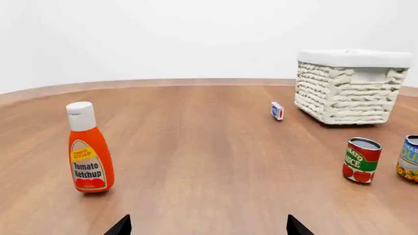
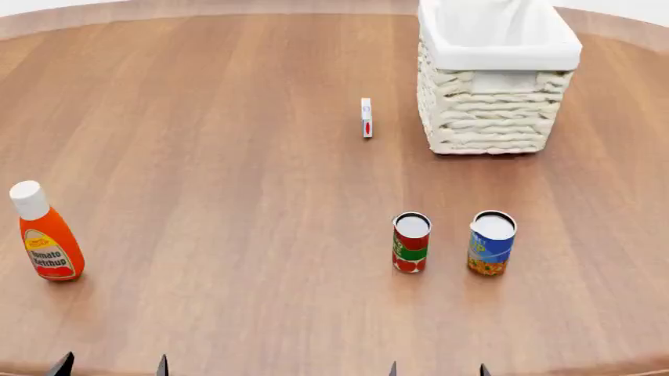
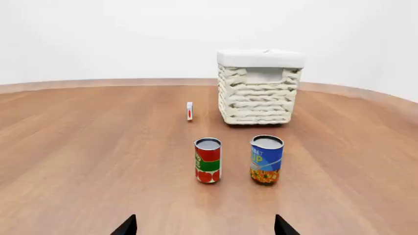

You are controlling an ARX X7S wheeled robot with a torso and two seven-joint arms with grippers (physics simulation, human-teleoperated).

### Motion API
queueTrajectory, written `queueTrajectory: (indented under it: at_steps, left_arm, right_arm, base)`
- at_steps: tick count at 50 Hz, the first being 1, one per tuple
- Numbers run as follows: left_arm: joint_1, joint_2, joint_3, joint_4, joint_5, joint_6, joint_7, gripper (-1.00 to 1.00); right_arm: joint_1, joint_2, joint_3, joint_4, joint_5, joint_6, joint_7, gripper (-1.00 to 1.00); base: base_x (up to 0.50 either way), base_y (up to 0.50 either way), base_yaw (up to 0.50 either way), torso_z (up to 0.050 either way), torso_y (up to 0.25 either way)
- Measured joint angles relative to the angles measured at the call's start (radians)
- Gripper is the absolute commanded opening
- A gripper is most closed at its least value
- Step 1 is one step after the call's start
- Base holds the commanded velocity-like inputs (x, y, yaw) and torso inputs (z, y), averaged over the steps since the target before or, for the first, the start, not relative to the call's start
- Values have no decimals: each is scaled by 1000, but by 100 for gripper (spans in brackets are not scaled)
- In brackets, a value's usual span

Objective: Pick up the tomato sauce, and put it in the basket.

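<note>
The tomato sauce [image 2: 411,243] is a small can with a red label and a green band, upright on the wooden table; it shows in the right wrist view [image 3: 207,160] and in the left wrist view [image 1: 361,160]. The basket [image 2: 496,80] is cream-white wicker with a white liner, at the back right, also in the right wrist view [image 3: 259,87] and the left wrist view [image 1: 349,86]. My right gripper [image 3: 204,226] is open and empty, short of the can. My left gripper [image 1: 207,226] is open and empty, near the table's front edge.
A blue-and-orange can [image 2: 491,243] stands just right of the tomato sauce. An orange ketchup bottle [image 2: 46,233] with a white cap stands at the left. A small white box [image 2: 366,117] stands left of the basket. The table's edge [image 2: 627,366] runs nearly straight along the front.
</note>
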Motion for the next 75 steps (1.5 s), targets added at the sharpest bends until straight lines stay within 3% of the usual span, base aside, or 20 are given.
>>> queueTrajectory:
  at_steps: [14,40,61,75]
  left_arm:
    - [1,-32,41,84,-17,-28,-36,100]
    - [115,-103,30,602,-131,-221,-89,100]
    - [123,-138,34,682,-174,-252,-115,100]
    - [126,-156,29,685,-195,-243,-126,100]
  right_arm:
    - [3,25,-37,-108,0,71,42,100]
    - [-104,82,-127,-668,-65,384,122,100]
    - [-139,135,-150,-806,-52,412,132,100]
    - [-150,156,-145,-818,-5,396,127,100]
  base:
    - [0,0,0,0,0]
    - [0,0,0,0,0]
    - [9,0,0,0,0]
    - [492,0,0,0,0]
